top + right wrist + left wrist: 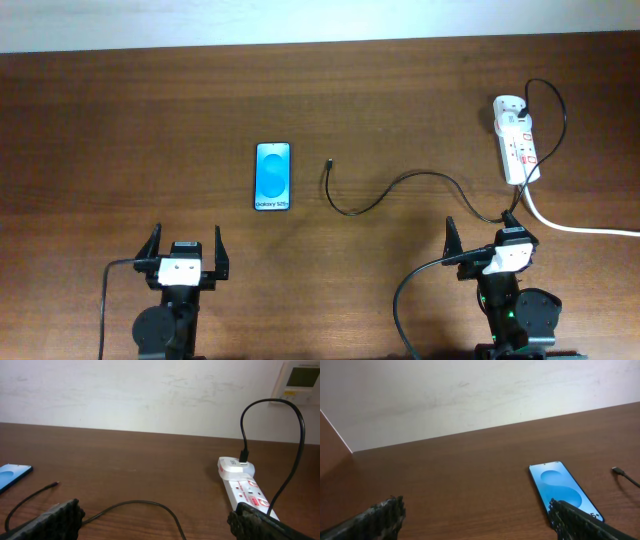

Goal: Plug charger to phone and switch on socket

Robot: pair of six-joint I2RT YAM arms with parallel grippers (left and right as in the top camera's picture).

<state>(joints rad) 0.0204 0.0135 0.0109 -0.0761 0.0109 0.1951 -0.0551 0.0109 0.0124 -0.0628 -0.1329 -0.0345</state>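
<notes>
**A:** What is the setting?

**B:** A dark brown wooden desk (400, 90) against a pale wall (470, 395). Both arms sit at its near edge.

**A:** And the tools?

**B:** The left tool (187, 240) is spread wide and grips nothing. The right tool (484, 232) is the same, wide apart and empty. In each wrist view the fingers (55, 520) sit at the two lower corners.

**A:** Where is the socket?

**B:** The socket (517, 140) lies ahead of the right tool, a little to its right. Its thick white cord (580, 228) runs off past the tool's right side. A white adapter (505, 103) sits in the far end. Whether the switches are on, I cannot tell.

**A:** The phone?

**B:** The phone (272, 176) lies flat, blue screen up, ahead of the left tool and slightly to its right.

**A:** And the charger?

**B:** The charger (400, 180) leaves the adapter, loops, passes just ahead of the right tool and curves across the desk to that tool's left. Its plug (329, 162) lies on the desk just beside the phone, not touching it.
</notes>
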